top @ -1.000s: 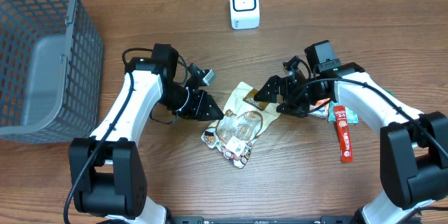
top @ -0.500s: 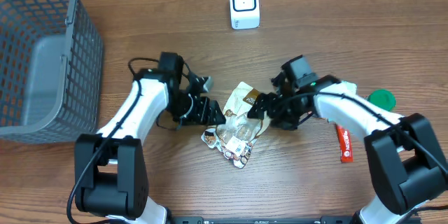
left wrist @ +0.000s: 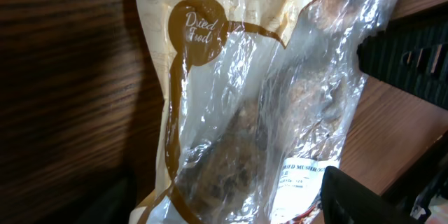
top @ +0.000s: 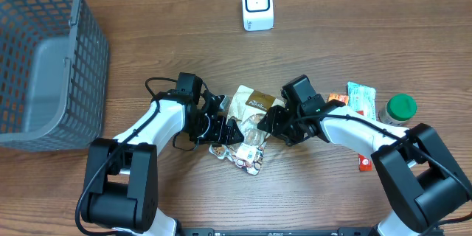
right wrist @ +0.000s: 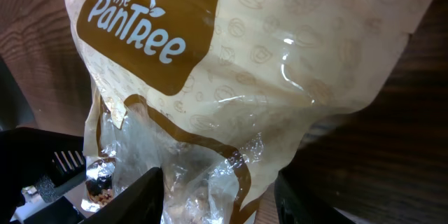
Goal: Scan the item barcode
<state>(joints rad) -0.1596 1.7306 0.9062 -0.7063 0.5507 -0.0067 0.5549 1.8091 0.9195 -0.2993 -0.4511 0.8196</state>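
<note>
The item is a cream and brown bag of dried mushrooms [top: 251, 107] with a clear window, lying on the wooden table [top: 332, 206] between both arms. My left gripper [top: 233, 130] is open at the bag's left side. In the left wrist view the bag [left wrist: 245, 98] runs loosely between the wide-spread jaws of this gripper [left wrist: 227, 206], and a white printed label [left wrist: 301, 180] shows near one finger. My right gripper [top: 268, 121] straddles the bag's right edge. Its half-closed jaws [right wrist: 227, 199] have the bag [right wrist: 231, 63] between them, with a gap at one finger. The white scanner [top: 257, 5] stands at the far edge.
A grey mesh basket [top: 44, 51] fills the far left. To the right lie a green packet [top: 361, 97], a green-lidded jar [top: 401, 108] and a red stick pack [top: 363, 164], close behind the right arm.
Both grippers have moved in toward the bag. The left jaws have spread wider and come down to it. The right jaws have narrowed around its right edge. The bag has shifted and crumpled.
</note>
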